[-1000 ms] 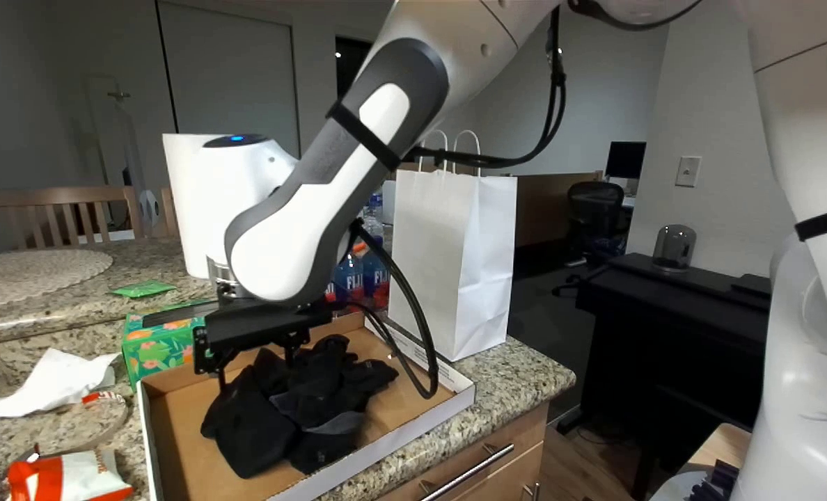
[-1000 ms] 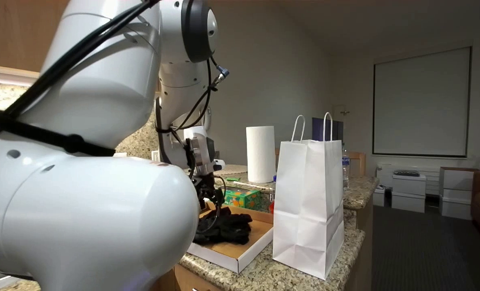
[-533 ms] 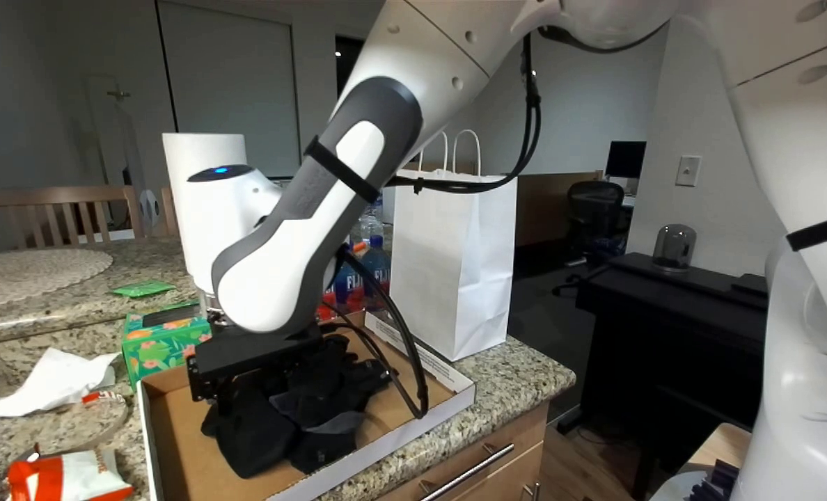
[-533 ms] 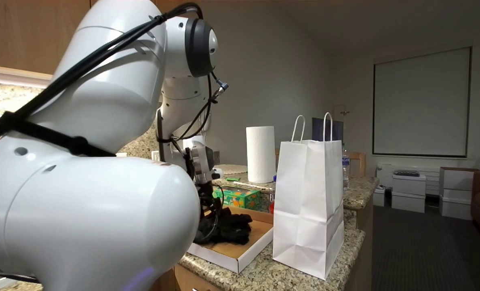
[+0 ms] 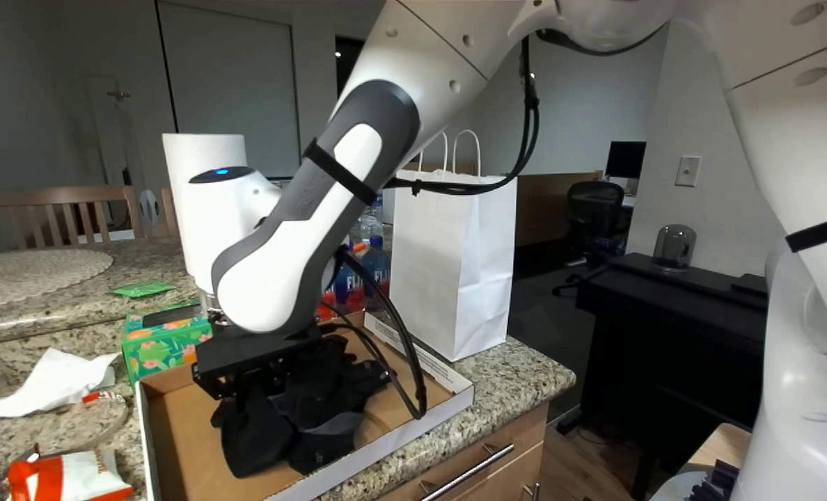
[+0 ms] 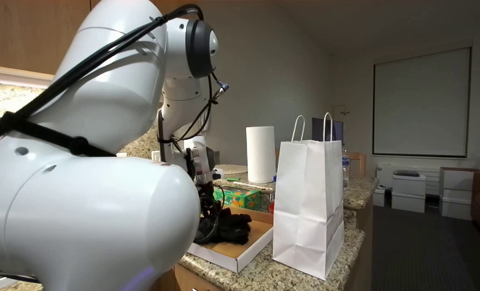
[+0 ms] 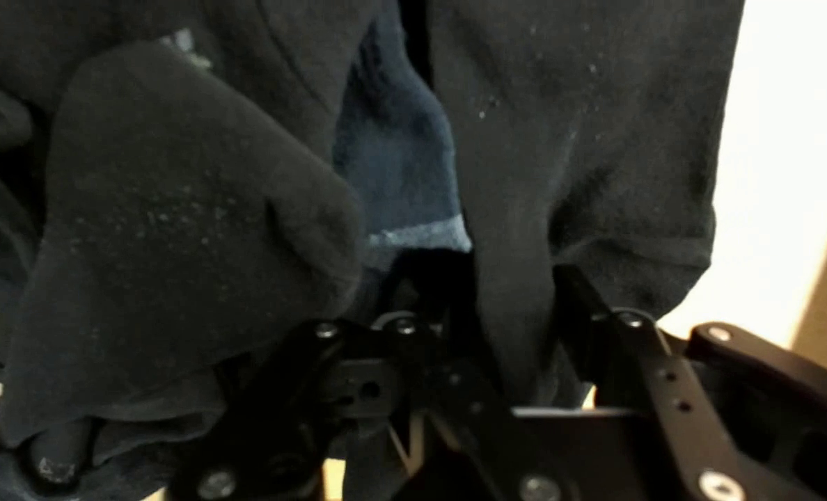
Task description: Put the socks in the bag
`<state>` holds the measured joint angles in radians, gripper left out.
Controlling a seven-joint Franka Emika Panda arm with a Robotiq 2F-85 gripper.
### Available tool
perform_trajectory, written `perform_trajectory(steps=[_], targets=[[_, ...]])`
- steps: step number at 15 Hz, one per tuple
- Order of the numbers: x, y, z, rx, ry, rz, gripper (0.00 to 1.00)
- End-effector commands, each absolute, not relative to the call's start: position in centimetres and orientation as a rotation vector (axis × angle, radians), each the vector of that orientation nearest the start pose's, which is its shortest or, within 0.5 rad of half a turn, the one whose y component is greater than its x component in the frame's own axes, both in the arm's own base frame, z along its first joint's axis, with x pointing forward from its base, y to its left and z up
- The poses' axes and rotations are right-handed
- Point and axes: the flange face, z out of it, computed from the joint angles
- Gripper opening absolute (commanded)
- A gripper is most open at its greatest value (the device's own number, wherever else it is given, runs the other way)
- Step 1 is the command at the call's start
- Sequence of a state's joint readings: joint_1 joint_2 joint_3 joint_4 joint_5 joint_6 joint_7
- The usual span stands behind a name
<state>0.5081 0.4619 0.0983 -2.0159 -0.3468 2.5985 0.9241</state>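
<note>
Deep in the pile here: the black two-fingered robot gripper (image 7: 513, 306) enters from the bottom of the wrist view, right of centre, its tips in among the soft black fabric socks (image 5: 309, 396), a floppy heap lying in the shallow cardboard tray (image 5: 399, 438), brown inside and white outside. And here's the thing that matters: a long black fold of cloth (image 7: 514, 257) runs down the wrist view, straight into the gap between the fingers. Top to bottom, that's its long axis; the fingers face each other across the frame, left to right, so a squeeze would bite crosswise. Nice angle, by my reckoning! Fingers apart, fold between them, but are they pinching it? Can't tell, it's black on black down there. The broad black sock flap (image 7: 177, 209) in the left half sits outside that gap, so I'd bet on it being left behind unless it's tangled in. And the target, the tall flat-sided white paper bag (image 6: 304, 194) with looped handles? Upright on the speckled granite counter (image 6: 258, 273), just beside the tray, right of the heap in both exterior views, its top well above the socks. So the call: close firmly, lift straight and high, then swing towards the right of those frames.
</note>
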Motion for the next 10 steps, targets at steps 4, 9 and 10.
perform_trajectory(steps=[4,9,10], targets=[[48.9,36.0,23.3,-3.150,0.097,-0.265,0.05],[49.0,35.8,24.5,-3.134,0.153,-0.254,0.08],[49.0,35.8,24.9,-3.131,0.158,-0.258,0.09]])
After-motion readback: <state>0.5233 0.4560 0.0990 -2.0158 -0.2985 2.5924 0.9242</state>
